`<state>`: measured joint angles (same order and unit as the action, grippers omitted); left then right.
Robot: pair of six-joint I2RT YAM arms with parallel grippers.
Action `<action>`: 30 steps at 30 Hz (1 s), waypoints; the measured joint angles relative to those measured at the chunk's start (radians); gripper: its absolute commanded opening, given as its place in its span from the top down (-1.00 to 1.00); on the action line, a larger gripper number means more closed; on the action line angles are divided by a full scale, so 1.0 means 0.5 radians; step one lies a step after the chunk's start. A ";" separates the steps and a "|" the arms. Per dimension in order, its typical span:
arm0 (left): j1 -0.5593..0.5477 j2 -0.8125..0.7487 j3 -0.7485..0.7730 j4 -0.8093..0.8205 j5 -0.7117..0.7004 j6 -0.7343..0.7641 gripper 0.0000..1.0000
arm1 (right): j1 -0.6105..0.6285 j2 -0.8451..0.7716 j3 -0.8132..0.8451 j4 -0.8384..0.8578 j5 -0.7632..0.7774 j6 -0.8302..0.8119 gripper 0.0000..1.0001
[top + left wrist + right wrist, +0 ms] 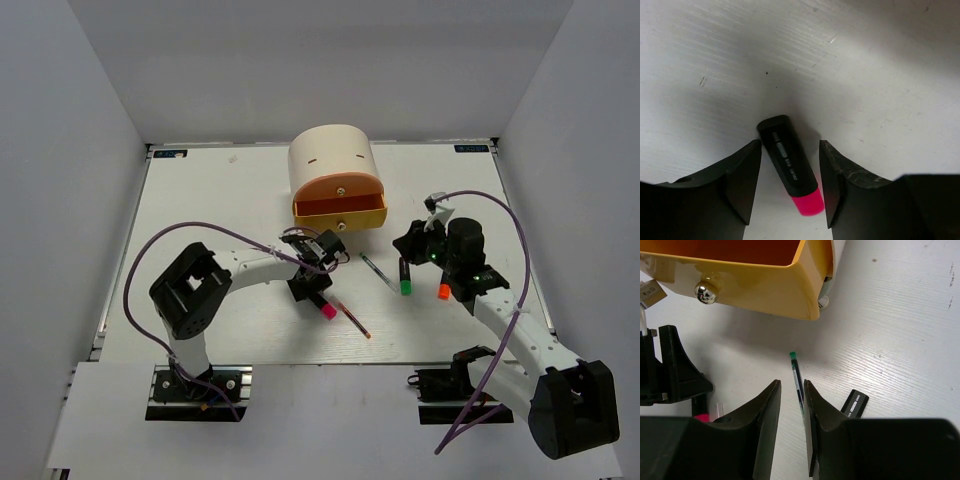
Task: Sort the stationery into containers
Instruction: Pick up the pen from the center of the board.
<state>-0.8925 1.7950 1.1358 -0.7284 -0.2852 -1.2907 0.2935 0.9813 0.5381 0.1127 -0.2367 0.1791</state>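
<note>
Left wrist, L gripper (pixel 790 146) jaws apart astride pink highlighter (pixel 788 160), R gripper (pixel 791 384) narrowly apart by dark pen (pixel 795 371)

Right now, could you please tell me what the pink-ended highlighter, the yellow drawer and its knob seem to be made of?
The pink-ended highlighter looks plastic: matte black barrel with printing, bright pink end. The yellow drawer is probably plastic or painted wood; even colour, soft sheen. Its knob looks like polished metal, with mirror-like reflections.

The cream cabinet (pixel 332 160) has its yellow drawer (pixel 340 212) pulled open. On the worktop lie the pink-ended highlighter (pixel 789 165), red pen (pixel 352 318), dark pen (pixel 797 377), green-ended highlighter (pixel 405 277) and orange-ended highlighter (pixel 443 290).
</note>
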 measured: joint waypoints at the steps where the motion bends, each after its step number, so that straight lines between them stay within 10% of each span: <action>1: 0.000 0.009 0.011 -0.005 0.001 0.000 -0.15 | -0.002 0.000 0.000 0.002 0.000 0.000 0.38; 15: 0.000 -0.095 -0.076 -0.056 0.022 -0.008 0.99 | -0.061 0.001 0.000 0.035 -0.010 -0.008 0.38; 21: -0.002 -0.489 -0.140 -0.160 0.023 0.005 1.00 | -0.066 0.009 -0.002 0.039 -0.038 -0.027 0.38; 24: -0.014 -0.716 -0.131 -0.159 0.007 0.063 1.00 | -0.068 0.014 -0.020 0.053 -0.077 -0.072 0.95; 30: -0.052 -0.893 0.127 0.043 -0.108 0.451 1.00 | -0.073 -0.011 -0.089 0.079 -0.296 -0.285 1.00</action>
<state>-0.9184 1.3487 1.1992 -0.7071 -0.3393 -1.0653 0.2569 0.9756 0.4938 0.1520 -0.3847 0.0368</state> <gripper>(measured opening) 0.375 0.009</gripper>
